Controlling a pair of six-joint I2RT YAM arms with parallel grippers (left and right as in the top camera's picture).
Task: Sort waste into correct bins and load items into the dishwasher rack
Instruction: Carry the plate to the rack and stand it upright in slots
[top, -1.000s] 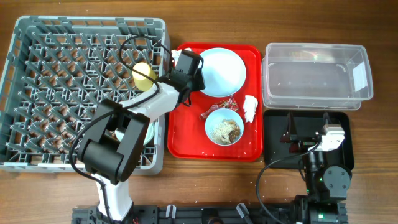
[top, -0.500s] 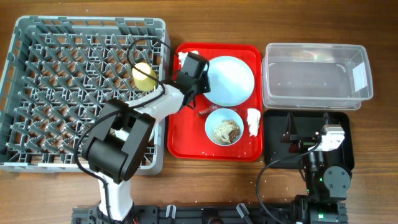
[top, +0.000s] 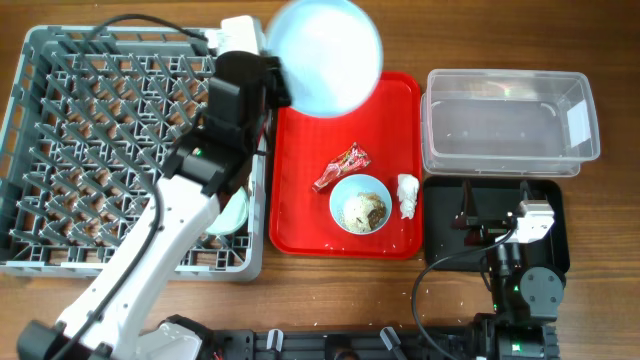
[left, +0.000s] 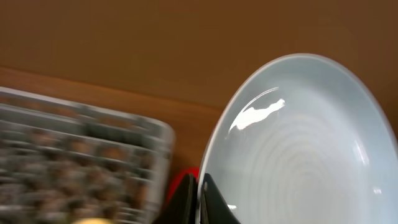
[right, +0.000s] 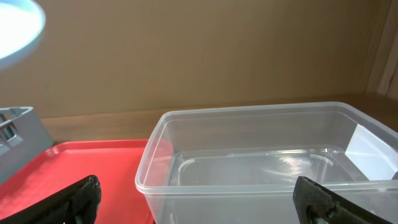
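Pale blue plate (top: 325, 55) is up in the air over the top left corner of the red tray (top: 300, 215), right by the grey rack (top: 60, 150). We see the left pincer (left: 200, 202) pinching its rim. The right pincer (right: 196, 186) sits spread wide over the black tray (top: 555, 195), facing the clear tub (top: 510, 120). The wrapper (top: 341, 166), tissue (top: 406, 195) and bowl of scraps (top: 360, 204) lie on the red tray.
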